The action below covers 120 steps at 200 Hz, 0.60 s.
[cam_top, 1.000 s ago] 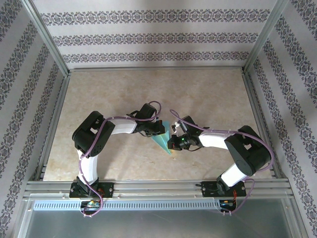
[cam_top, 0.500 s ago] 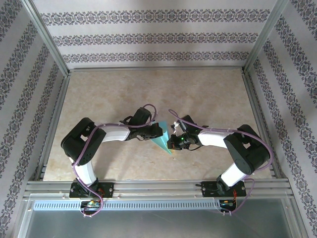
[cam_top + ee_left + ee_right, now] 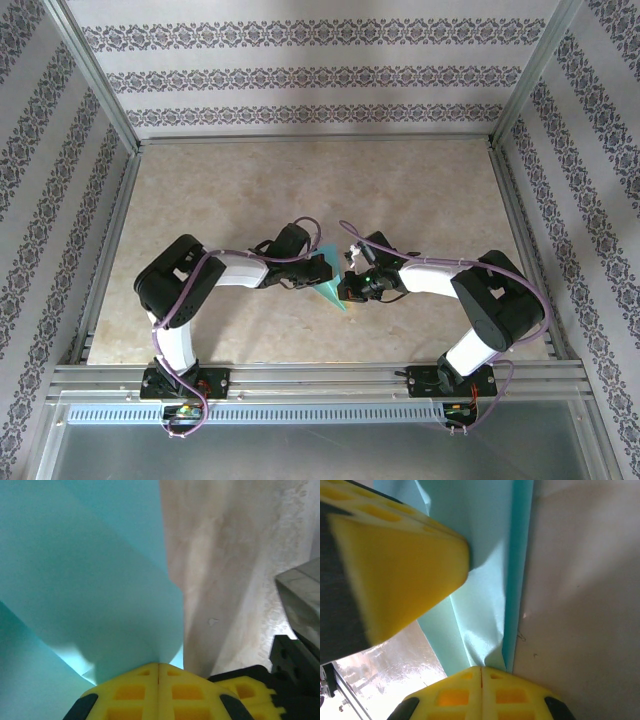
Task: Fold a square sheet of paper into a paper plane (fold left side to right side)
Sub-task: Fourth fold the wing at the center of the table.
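Note:
The square sheet of paper [image 3: 331, 287] is cyan and lies folded into a narrow pointed paper plane shape at the table's middle, tip toward the near edge. My left gripper [image 3: 322, 268] is shut, its yellow tips set against the paper's left side. In the left wrist view a paper flap [image 3: 90, 590] curves up from the left gripper [image 3: 158, 666]. My right gripper [image 3: 347, 289] is shut at the paper's right edge. In the right wrist view the paper [image 3: 485, 570] puckers at the right gripper [image 3: 481, 669], and a left finger [image 3: 395, 570] presses on it.
The beige marble-patterned table [image 3: 300, 180] is bounded by aluminium rails [image 3: 320, 375] along the near edge and by patterned walls on three sides. Both arms bend inward, elbows [image 3: 170, 275] out to the sides. Part of the right gripper's fingers [image 3: 250, 692] sits close beside the left one.
The left arm's elbow swung out to the left and partly back, and the left gripper slid a little down along the paper. The right arm and the paper stayed nearly still.

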Each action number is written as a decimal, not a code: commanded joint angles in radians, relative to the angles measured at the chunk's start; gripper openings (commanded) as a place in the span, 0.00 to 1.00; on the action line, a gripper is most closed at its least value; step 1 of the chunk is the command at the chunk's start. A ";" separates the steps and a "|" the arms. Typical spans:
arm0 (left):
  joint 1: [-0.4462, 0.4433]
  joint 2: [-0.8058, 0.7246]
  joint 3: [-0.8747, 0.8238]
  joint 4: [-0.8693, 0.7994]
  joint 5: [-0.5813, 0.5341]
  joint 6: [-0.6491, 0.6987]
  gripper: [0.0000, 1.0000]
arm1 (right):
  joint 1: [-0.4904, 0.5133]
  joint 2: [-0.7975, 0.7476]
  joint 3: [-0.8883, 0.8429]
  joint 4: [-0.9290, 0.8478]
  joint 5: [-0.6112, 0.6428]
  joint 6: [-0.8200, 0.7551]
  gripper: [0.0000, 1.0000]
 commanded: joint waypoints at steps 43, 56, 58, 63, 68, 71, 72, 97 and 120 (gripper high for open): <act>0.032 0.044 0.015 -0.019 -0.044 0.010 0.01 | 0.018 0.080 -0.036 -0.177 0.170 -0.032 0.00; 0.047 0.052 0.007 -0.011 -0.048 0.009 0.01 | 0.018 0.081 -0.033 -0.182 0.167 -0.033 0.00; 0.049 0.054 0.006 -0.010 -0.048 0.010 0.01 | 0.018 0.081 -0.033 -0.182 0.166 -0.034 0.00; 0.053 0.057 0.004 -0.007 -0.050 0.009 0.01 | 0.019 0.081 -0.032 -0.184 0.167 -0.034 0.00; 0.060 0.060 0.004 -0.004 -0.050 0.010 0.01 | 0.018 0.081 -0.031 -0.187 0.166 -0.034 0.00; 0.063 0.061 0.002 -0.003 -0.049 0.010 0.01 | 0.018 0.081 -0.030 -0.187 0.166 -0.035 0.00; 0.065 0.061 0.002 -0.003 -0.049 0.010 0.01 | 0.019 0.081 -0.030 -0.188 0.166 -0.035 0.00; 0.095 0.073 0.014 -0.014 -0.043 0.031 0.01 | 0.020 0.080 -0.028 -0.193 0.165 -0.037 0.00; 0.131 0.085 0.037 -0.050 -0.046 0.070 0.01 | 0.022 0.077 -0.028 -0.198 0.164 -0.037 0.00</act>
